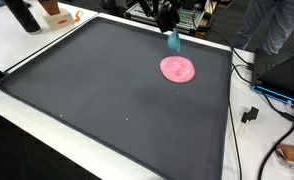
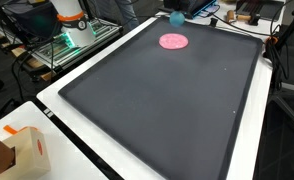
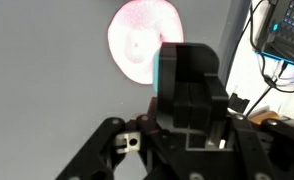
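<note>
gripper [image 1: 171, 33] clenched on round teal object [image 1: 173, 43], at 12 o'clock edge of black mat [image 1: 97, 100] in an exterior view, pink disc [image 1: 178, 68] flat on mat at teal object's 6 o'clock, near but apart, cables [image 1: 249, 72] off mat at 3 o'clock

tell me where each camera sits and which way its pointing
Exterior view: off a near corner of the dark mat, looking across it to the pink disc; the gripper shows at the far edge, holding a round teal object.
Exterior view: off another corner, looking along the mat; disc and teal object sit far away, the robot barely shows.
Wrist view: on the wrist, looking down past the gripper's links and the teal object at the disc.
Shared: all three show disc and teal object.
</note>
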Robot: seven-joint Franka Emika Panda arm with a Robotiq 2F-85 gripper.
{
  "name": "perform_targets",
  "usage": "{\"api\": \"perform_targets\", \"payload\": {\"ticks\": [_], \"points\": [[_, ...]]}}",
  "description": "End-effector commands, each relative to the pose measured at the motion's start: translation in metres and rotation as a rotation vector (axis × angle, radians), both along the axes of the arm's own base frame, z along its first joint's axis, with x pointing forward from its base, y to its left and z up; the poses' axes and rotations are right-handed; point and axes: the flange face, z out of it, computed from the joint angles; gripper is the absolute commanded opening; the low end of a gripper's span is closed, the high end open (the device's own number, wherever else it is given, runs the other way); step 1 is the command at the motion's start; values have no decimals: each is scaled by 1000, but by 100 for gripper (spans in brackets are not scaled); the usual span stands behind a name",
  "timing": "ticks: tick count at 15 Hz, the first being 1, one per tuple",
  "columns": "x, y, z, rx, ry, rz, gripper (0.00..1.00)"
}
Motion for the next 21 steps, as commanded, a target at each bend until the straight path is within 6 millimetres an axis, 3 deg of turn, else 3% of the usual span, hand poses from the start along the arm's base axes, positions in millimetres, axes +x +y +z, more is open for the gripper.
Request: {"api": "perform_targets", "payload": {"ticks": [1,6,13,14,21], "points": [[-11,21,27,-111,-8,-24,26],[-20,49,47,-249,-32,-57,26],[-29,74,53,-378,-29,-87,26],[-23,70,48,-338,-40,-80,51],[-25,74,50,-350,-33,-79,51]]}}
